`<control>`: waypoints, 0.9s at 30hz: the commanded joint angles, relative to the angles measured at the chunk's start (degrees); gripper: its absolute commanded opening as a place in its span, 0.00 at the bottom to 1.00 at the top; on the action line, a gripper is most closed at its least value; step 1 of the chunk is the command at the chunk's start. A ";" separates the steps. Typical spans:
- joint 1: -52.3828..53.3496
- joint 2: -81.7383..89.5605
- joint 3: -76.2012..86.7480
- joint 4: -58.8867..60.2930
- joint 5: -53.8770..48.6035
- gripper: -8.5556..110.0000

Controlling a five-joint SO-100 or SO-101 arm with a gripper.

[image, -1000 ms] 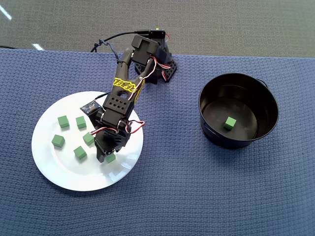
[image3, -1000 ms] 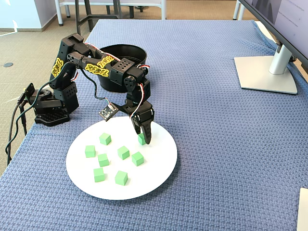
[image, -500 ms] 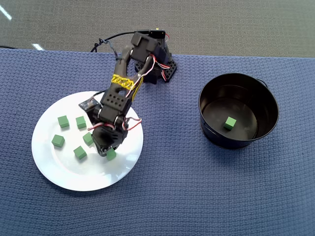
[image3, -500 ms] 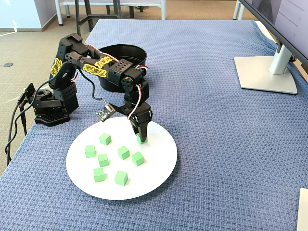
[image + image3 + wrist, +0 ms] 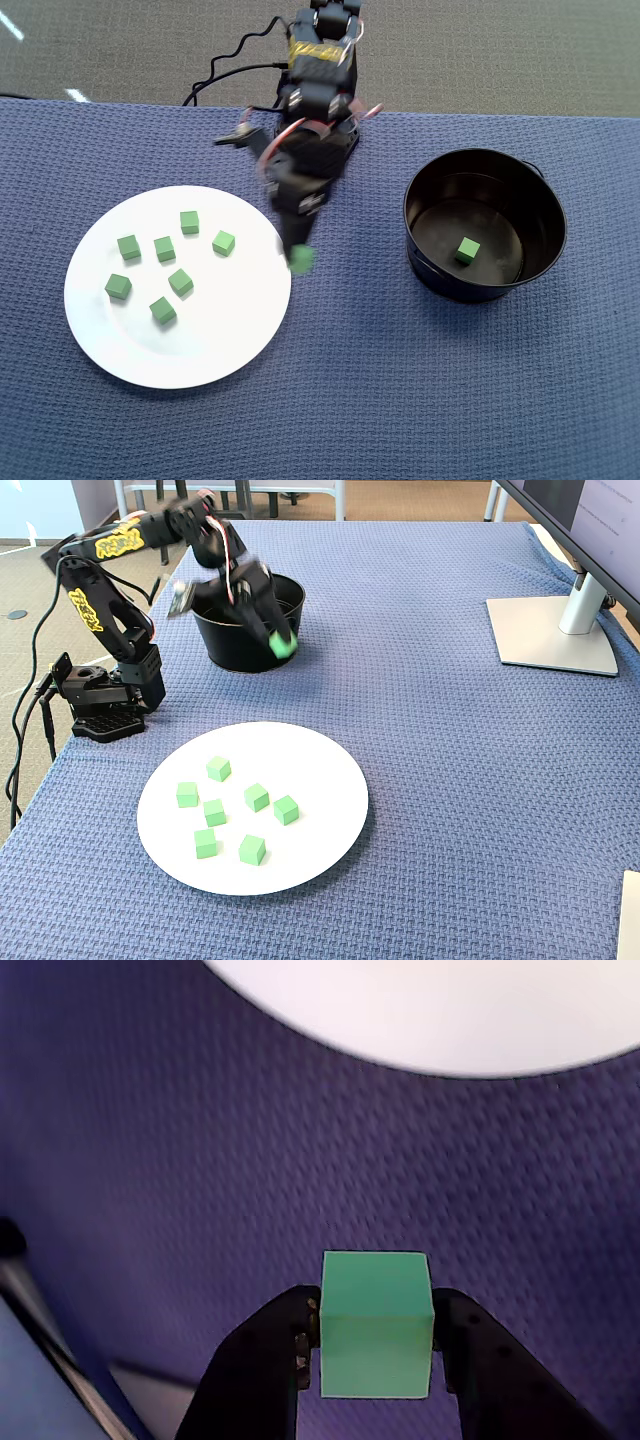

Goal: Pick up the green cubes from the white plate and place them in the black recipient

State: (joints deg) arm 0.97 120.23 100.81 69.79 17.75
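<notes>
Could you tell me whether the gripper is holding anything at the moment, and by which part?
Yes: the gripper holds one green cube, pinched by two opposite side faces between its fingertips, lifted above the blue cloth.

Green cubes: 9 in all.
- 7 on the plate [image 5: 120, 340], the first at [image 5: 189, 222]
- 1 in the pot [image 5: 540, 200], at [image 5: 467, 250]
- 1 in the pincer [image 5: 375, 1325], at [image 5: 376, 1310]

White plate: 1.
Black pot: 1.
Arm [image 5: 310, 150]: 1.
Monitor stand [image 5: 555, 630]: 1.
</notes>
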 commanded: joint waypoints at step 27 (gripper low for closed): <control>-46.49 -0.35 6.24 -9.58 -3.25 0.44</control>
State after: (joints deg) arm -44.82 118.48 107.31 59.94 13.62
